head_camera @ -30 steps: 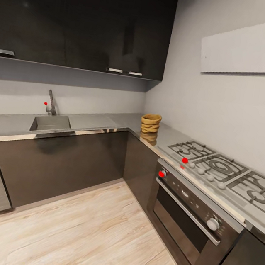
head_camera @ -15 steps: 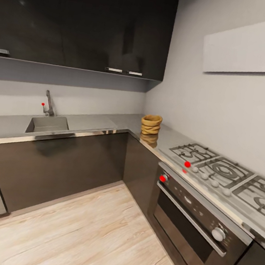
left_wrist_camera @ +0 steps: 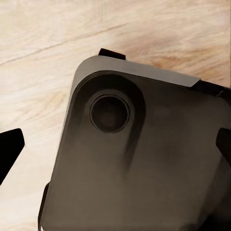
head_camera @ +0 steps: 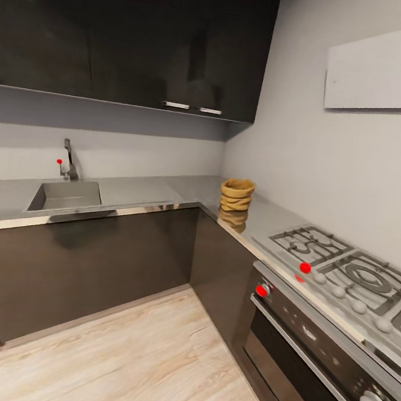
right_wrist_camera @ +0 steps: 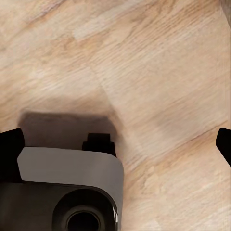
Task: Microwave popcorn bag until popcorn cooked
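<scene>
The popcorn bag [head_camera: 237,194], a golden-brown crumpled sack with a rolled rim, stands upright on the grey countertop [head_camera: 145,190] in the far corner by the right wall. The microwave is out of view. In the left wrist view my left gripper [left_wrist_camera: 115,147] hangs open over the robot's dark base [left_wrist_camera: 144,159], its black fingertips [left_wrist_camera: 9,151] at the picture's edges. In the right wrist view my right gripper [right_wrist_camera: 115,144] is open too, above the wooden floor [right_wrist_camera: 159,72], nothing between its fingers. Both are far from the bag.
A steel sink [head_camera: 65,195] with a tap [head_camera: 69,161] sits in the counter's left run. A gas hob [head_camera: 343,270] with red-marked knobs and a black built-in oven [head_camera: 325,362] lie right of the bag. Dark wall cabinets [head_camera: 134,33] hang above. Wooden floor [head_camera: 141,363] stretches ahead.
The whole head picture has shifted: the camera has moved closer to the corner, so the hob and oven sit lower right and larger. Nothing in the kitchen itself has moved.
</scene>
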